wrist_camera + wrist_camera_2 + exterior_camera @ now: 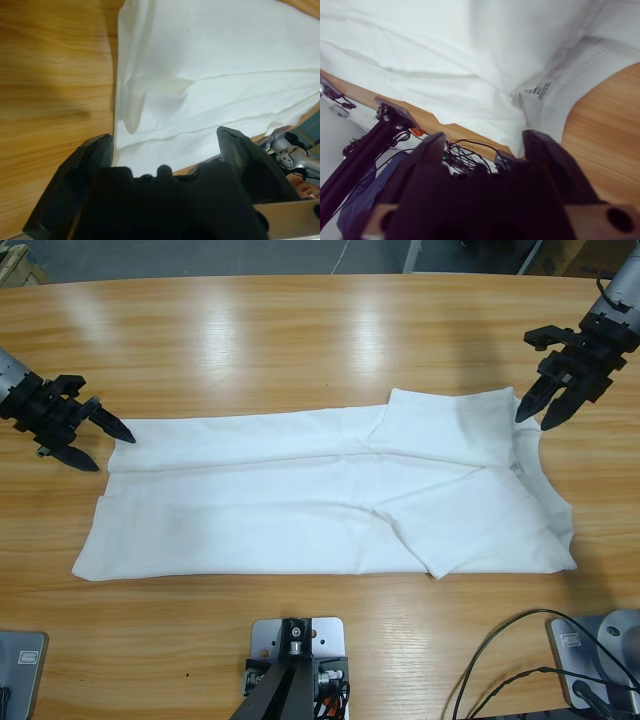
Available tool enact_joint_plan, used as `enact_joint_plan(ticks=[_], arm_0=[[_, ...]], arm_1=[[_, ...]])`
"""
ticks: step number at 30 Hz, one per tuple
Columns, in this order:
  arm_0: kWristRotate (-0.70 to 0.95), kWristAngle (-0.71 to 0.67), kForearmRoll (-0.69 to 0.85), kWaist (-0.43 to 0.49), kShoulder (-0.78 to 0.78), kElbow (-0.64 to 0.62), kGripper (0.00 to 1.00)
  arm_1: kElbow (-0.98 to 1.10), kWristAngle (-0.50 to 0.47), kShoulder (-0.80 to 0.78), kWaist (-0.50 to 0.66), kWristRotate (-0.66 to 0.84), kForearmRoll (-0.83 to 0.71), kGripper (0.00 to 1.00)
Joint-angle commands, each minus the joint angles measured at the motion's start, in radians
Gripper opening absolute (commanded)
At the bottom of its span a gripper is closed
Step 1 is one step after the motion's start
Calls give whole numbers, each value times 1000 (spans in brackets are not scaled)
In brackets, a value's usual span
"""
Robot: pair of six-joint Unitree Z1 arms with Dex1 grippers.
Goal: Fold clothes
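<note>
The clothes are one white T-shirt point(330, 505) lying flat across the table's middle, folded in along its length, with the hem at the left end and the neck at the right. My left gripper point(115, 452) hovers open just off the shirt's far left corner; the left wrist view shows the shirt edge point(215, 65) past the empty left gripper point(165, 140). By the neck end my right gripper point(534, 422) is open and holds nothing. In the right wrist view the neck label point(537, 90) and collar lie just beyond the right gripper point(487, 137).
The wooden table point(300, 330) runs wide behind the shirt and to both sides. Black cables point(500, 670) loop at the near right edge. The table's near edge lies well below the shirt.
</note>
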Motion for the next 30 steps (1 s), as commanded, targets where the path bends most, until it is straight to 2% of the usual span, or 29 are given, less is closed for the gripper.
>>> enact_joint_plan(ticks=[1,5,8,12,15,20,24,30], arm_0=[[9,17,2,9,-26,20,793],[21,12,-7,6,8,16,793],[28,6,-23,-1,15,13,793],[41,-9,-60,-6,-11,19,793],[50,-17,-94,-8,-44,31,793],[72,-86,-175,-23,-76,53,792],[74,-117,-206,-65,-50,63,789],[56,-86,-205,-69,12,69,784]], arm_1=[[16,-17,41,-17,-14,-10,890],[22,-11,58,16,-42,-55,896],[23,16,58,95,-76,-83,987],[62,16,18,181,-82,-136,1000],[108,16,-43,197,-69,-189,1000],[144,15,-45,222,-66,-211,1000],[157,15,-47,224,-64,-218,1000],[164,14,-51,224,-63,-218,1000]])
